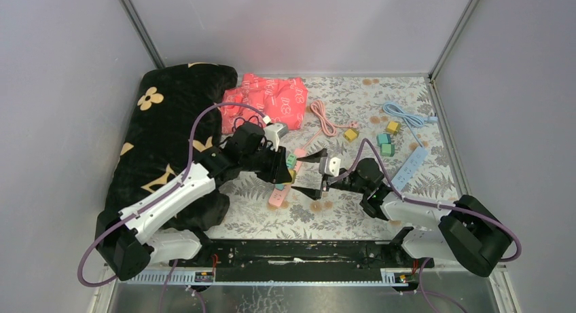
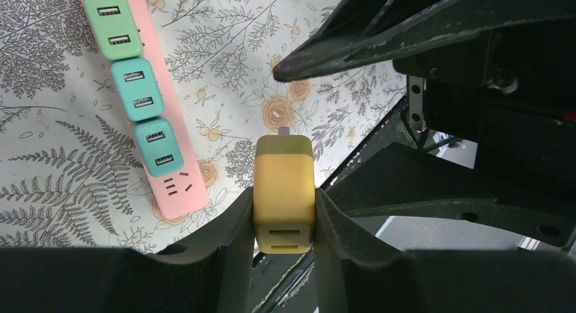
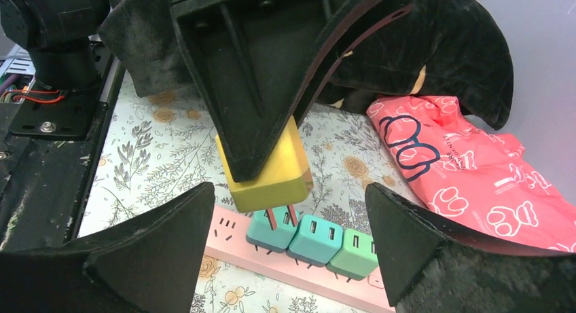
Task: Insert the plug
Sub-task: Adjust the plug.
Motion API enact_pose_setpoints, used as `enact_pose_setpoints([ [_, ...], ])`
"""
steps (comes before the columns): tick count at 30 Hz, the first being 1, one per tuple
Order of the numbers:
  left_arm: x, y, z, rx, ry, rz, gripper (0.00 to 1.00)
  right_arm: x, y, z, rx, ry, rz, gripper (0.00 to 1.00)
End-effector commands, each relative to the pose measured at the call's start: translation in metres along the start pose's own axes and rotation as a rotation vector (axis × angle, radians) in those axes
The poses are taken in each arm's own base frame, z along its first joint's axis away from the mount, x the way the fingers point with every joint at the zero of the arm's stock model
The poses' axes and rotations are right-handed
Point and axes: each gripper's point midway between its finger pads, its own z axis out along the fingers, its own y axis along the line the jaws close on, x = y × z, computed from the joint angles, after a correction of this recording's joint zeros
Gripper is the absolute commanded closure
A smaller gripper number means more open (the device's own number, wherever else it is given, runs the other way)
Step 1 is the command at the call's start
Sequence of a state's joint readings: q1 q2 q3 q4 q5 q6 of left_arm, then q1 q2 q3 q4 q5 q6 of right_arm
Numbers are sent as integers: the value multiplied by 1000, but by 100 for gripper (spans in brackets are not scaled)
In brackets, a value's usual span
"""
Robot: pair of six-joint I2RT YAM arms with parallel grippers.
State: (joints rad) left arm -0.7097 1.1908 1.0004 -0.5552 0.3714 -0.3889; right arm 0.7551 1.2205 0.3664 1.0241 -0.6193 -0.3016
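Observation:
A yellow plug (image 2: 284,184) is clamped between the fingers of my left gripper (image 2: 284,199), which is shut on it. Its two prongs (image 3: 282,218) point down and hang high above the nearest teal plug (image 3: 272,233) on the pink power strip (image 3: 224,237). A second teal plug (image 3: 314,240) and a green plug (image 3: 352,253) sit in the strip beside it. The strip's free socket (image 2: 178,186) lies at its near end. My right gripper (image 3: 291,191) stands open, its fingers either side of this spot and touching nothing. From above, both grippers (image 1: 284,169) (image 1: 314,172) meet over the strip (image 1: 277,199).
A black flowered blanket (image 1: 163,123) covers the left side. A red printed bag (image 1: 272,99) and a pink cable (image 1: 322,116) lie at the back. At the right are several loose plug cubes (image 1: 387,140) and a pale blue power strip (image 1: 411,167) with its cable.

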Motion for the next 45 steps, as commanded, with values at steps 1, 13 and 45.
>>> enact_pose_setpoints([
  [1, -12, -11, -6, 45, -14, 8, 97, -22, 0, 7, -18, -90, -116, 13],
  [13, -13, -12, 0, 61, 17, -2, 97, 1, 5, 7, -34, 30, -220, 30],
  [45, -12, -19, 10, 116, 38, -45, 96, -13, 6, 9, 5, -24, -287, 43],
])
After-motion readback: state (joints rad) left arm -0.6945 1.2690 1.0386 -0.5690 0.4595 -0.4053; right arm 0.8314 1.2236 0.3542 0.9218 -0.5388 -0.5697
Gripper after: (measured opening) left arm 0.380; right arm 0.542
